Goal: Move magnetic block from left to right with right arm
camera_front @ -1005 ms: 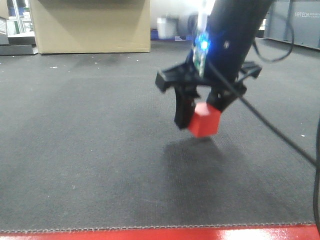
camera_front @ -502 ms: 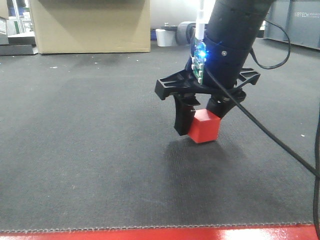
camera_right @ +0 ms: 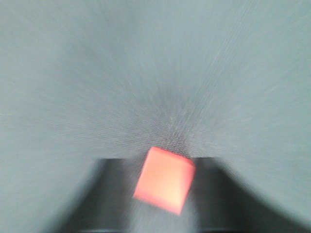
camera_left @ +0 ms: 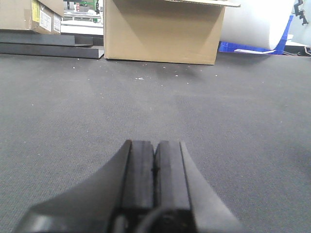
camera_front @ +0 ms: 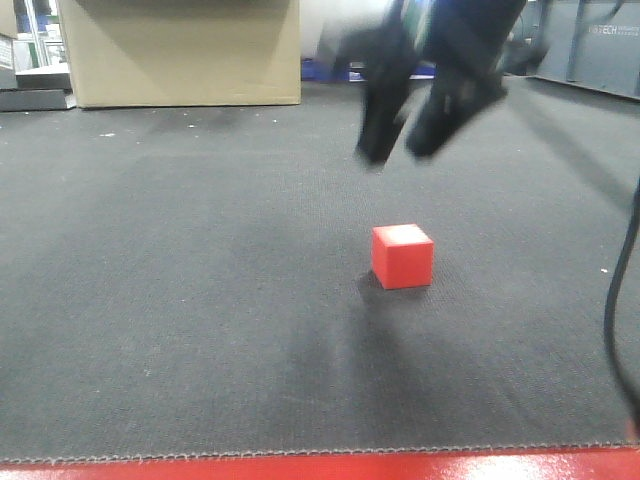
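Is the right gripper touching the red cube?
Apart. In the front-facing view the right gripper hangs open and blurred above the red cube, which sits alone on the dark mat, bare mat visible between them.

The magnetic block (camera_front: 402,256) sits flat on the floor mat (camera_front: 180,300), right of centre in the front view. The right gripper (camera_front: 405,125) hangs above it and slightly behind, clear of the block, its two fingers spread apart. Far behind, at the mat's back edge on the left, stands a cardboard box (camera_front: 180,52). In the left wrist view, the left gripper (camera_left: 154,167) lies low over the mat, fingers pressed together, with the same box (camera_left: 163,30) far ahead of it.
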